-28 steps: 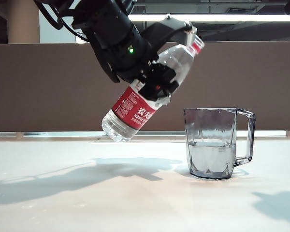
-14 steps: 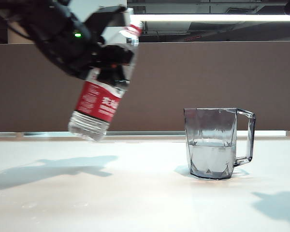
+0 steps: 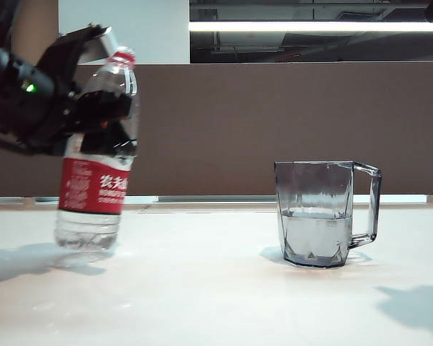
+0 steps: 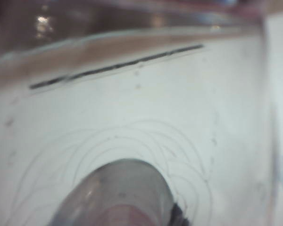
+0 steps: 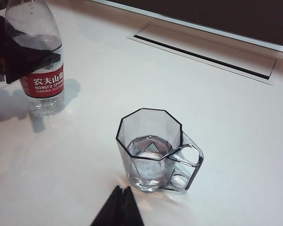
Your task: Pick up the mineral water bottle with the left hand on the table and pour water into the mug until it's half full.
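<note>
The mineral water bottle (image 3: 94, 191) is held nearly upright at the left of the table (image 3: 202, 288), its base just above the tabletop. My left gripper (image 3: 117, 122) is shut on its clear upper body, just above the red label. In the left wrist view the bottle (image 4: 132, 117) fills the picture and hides the jaws. The grey faceted mug (image 3: 317, 216) stands to the right, apart from the bottle, with water (image 3: 314, 234) up to about half its height. My right gripper (image 5: 121, 189) hovers shut just in front of the mug (image 5: 148, 141); the bottle (image 5: 40, 80) is farther off.
A brown partition (image 3: 274, 122) runs behind the table's far edge. A long recessed slot (image 5: 203, 49) lies in the tabletop beyond the mug. A few water droplets (image 3: 40, 306) lie on the table at the front left.
My left gripper has swung left, away from the mug, carrying the bottle. The bottle has turned from tilted to nearly upright and come down close to the tabletop. The mug has not moved.
</note>
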Robot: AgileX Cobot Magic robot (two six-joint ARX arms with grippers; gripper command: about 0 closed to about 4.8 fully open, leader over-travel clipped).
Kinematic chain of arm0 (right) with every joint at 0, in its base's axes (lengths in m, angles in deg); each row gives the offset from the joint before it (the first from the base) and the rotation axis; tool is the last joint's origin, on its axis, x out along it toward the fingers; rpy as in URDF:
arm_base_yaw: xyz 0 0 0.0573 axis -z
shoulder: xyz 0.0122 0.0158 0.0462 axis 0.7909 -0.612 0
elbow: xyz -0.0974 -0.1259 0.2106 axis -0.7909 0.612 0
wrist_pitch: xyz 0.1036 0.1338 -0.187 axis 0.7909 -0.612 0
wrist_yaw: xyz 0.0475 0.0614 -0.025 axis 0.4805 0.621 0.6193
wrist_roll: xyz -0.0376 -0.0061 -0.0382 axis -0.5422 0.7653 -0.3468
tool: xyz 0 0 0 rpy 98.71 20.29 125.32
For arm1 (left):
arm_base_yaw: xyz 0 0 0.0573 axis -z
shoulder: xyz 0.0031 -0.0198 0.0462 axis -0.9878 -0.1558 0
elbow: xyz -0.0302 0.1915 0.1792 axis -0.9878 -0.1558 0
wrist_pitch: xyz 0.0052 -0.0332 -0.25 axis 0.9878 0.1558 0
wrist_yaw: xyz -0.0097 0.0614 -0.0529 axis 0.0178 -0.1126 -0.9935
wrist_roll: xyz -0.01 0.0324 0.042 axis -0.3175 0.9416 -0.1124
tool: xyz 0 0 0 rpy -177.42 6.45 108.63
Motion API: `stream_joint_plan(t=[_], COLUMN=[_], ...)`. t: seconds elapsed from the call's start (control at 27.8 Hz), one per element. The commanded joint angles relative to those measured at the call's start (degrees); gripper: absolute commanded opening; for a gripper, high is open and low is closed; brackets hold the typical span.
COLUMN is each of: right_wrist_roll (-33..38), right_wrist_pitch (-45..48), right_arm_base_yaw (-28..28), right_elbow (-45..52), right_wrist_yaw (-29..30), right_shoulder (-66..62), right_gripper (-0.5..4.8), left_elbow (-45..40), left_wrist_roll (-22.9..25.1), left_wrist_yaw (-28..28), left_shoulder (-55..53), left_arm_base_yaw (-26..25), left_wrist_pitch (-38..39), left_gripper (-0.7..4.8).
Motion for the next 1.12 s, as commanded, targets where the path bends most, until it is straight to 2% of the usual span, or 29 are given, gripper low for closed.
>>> stream_joint_plan(t=[0.04,0.22,0.86,1.04,1.12], right_wrist_roll=[-0.1,-0.1,-0.1,-0.1,-0.1], right_wrist_pitch=[1.0,1.0,1.0,1.0,1.0], right_arm_base_yaw=[0.0,0.0,0.0,0.0,0.0], right_elbow=[-0.3,-0.3,-0.3,-0.3,-0.3], right_wrist_yaw=[-0.2,-0.2,-0.1,-0.1,-0.1], right_shoulder=[0.1,0.1,0.1,0.1,0.1], right_gripper=[-0.03,-0.03,-0.03,-0.03,-0.03], left_elbow=[-2.8,-4.5,-4.5,-4.5,-4.5], left_wrist_roll=[-1.6,-2.3,-4.0,-3.6,-3.5], left_wrist_yaw=[5.1,7.3,7.3,7.0,7.0], left_shoulder=[0.4,0.4,-4.0,-4.0,-3.8], left_arm_base_yaw=[0.0,0.0,0.0,0.0,0.0], left_wrist_pitch=[-9.4,-11.6,-13.1,-12.6,-12.7], left_gripper=[1.78,1.78,1.95,3.60,4.06])
